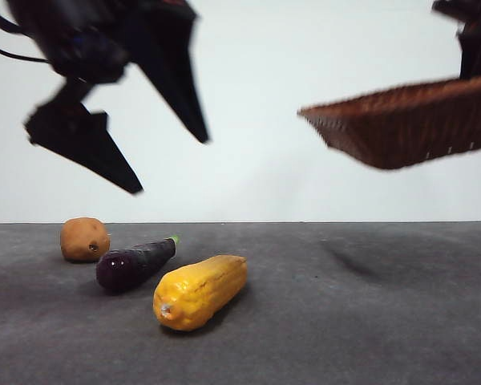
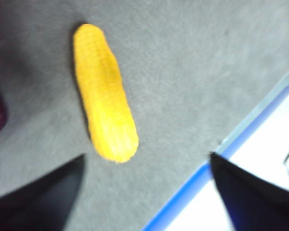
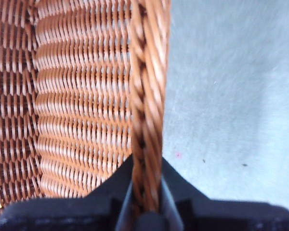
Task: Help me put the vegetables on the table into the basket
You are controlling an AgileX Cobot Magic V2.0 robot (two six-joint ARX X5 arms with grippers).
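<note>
Three vegetables lie on the grey table [image 1: 369, 321]: a brown potato [image 1: 84, 239] at the far left, a dark purple eggplant [image 1: 132, 265] beside it, and a yellow corn cob [image 1: 199, 291] nearest the camera. My left gripper [image 1: 172, 164] hangs open high above them; its wrist view shows the corn cob [image 2: 104, 94] below and between the jaws [image 2: 144, 190]. The wicker basket [image 1: 409, 120] is lifted in the air at the right, tilted. My right gripper [image 3: 145, 202] is shut on the basket's braided rim [image 3: 147, 96].
The table's edge with a blue strip [image 2: 231, 154] shows in the left wrist view. The basket casts a faint shadow [image 1: 353, 261] on the table's right half.
</note>
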